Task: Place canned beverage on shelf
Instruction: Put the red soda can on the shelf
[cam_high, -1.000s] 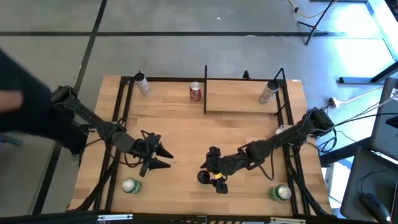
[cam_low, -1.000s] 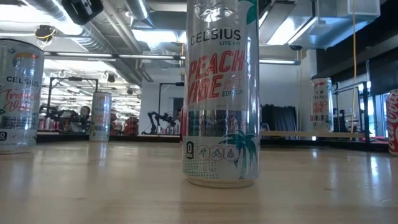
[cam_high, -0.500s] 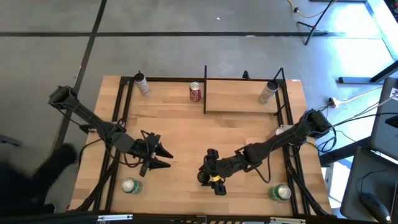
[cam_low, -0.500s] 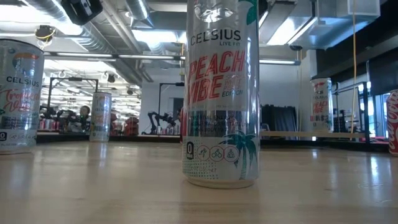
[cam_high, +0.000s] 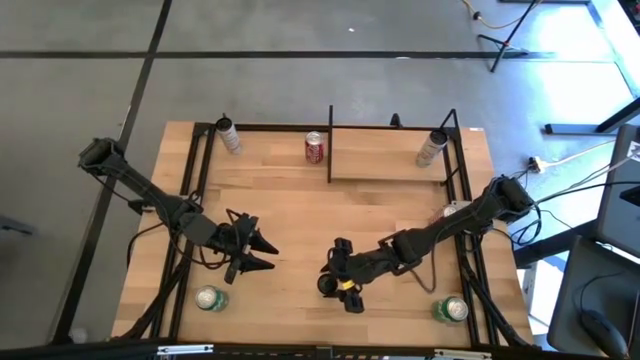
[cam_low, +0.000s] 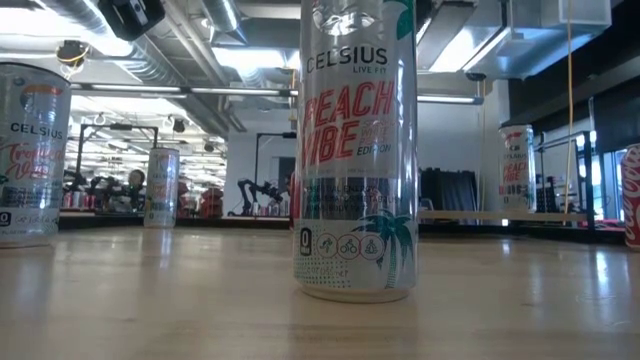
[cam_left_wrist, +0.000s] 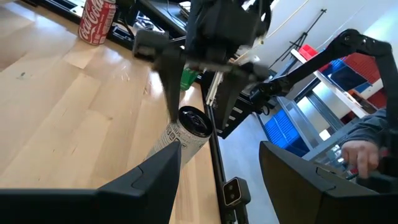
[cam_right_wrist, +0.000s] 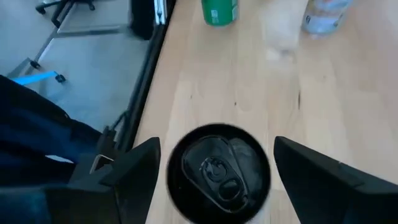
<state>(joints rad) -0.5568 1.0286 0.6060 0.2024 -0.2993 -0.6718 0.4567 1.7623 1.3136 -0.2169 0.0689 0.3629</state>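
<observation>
Bracketing the tall can with parted right fingers, grasp not yet closed.

High view: right gripper (cam_high: 338, 282) is sitting over the tall can (cam_high: 327, 285) near the front middle of the tabletop (cam_high: 290, 215); left gripper (cam_high: 250, 252) is waiting just to its left, fingers spread; the shelf (cam_high: 390, 156) is lying well apart at the far edge, with a red can (cam_high: 314, 147) just beside its left post.
Low view: tall can (cam_low: 354, 150) is standing upright on the wood, shelf (cam_low: 500, 216) far behind it.
Left wrist view: its own fingers are apart, holding nothing; right arm's fingers are flanking the can (cam_left_wrist: 183, 132).
Right wrist view: can top (cam_right_wrist: 219, 168) is sitting centred between open fingers, no contact visible.
Risk: closing off-centre or high is likely tipping this narrow can; carrying it low is risking a knock on the shelf rods or red can.
</observation>
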